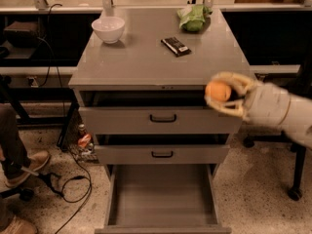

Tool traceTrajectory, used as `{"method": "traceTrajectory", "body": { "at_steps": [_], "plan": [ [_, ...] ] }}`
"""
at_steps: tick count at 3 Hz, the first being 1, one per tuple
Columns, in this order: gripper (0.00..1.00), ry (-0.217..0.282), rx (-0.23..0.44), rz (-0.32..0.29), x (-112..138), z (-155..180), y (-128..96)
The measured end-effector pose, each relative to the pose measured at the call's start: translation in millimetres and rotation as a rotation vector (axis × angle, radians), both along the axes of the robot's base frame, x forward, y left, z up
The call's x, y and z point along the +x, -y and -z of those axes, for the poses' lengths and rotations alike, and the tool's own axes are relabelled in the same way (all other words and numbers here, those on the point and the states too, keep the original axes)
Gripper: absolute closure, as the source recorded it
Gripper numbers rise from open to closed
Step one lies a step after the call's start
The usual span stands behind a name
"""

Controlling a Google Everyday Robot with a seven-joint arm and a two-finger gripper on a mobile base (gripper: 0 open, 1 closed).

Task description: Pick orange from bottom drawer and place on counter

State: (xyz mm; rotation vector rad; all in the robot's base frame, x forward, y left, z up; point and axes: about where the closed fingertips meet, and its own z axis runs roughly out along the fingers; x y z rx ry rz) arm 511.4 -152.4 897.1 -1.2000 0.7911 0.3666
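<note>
My gripper (220, 94) comes in from the right on a pale arm and is shut on the orange (217, 91), a small round orange fruit. It holds the fruit in the air in front of the cabinet's top right corner, just below the counter (146, 57) edge and over the top drawer's right end. The bottom drawer (163, 191) is pulled wide open at the bottom of the view, and its flat grey floor is bare.
On the counter stand a white bowl (108, 29) at back left, a green bag (194, 17) at back right and a dark flat packet (176, 46) in the middle. Two upper drawers with black handles (163, 118) are slightly open. A person's shoes (22, 165) are at the left.
</note>
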Motion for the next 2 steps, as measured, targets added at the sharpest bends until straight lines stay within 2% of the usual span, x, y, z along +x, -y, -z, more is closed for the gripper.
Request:
{"method": "traceTrajectory", "body": {
  "at_steps": [1,2],
  "plan": [
    [1.0,-0.027,-0.075,0.008,24.7,-36.0,-8.3],
    [1.0,-0.03,-0.077,0.006,27.1,-35.6,-9.7]
  ]
}}
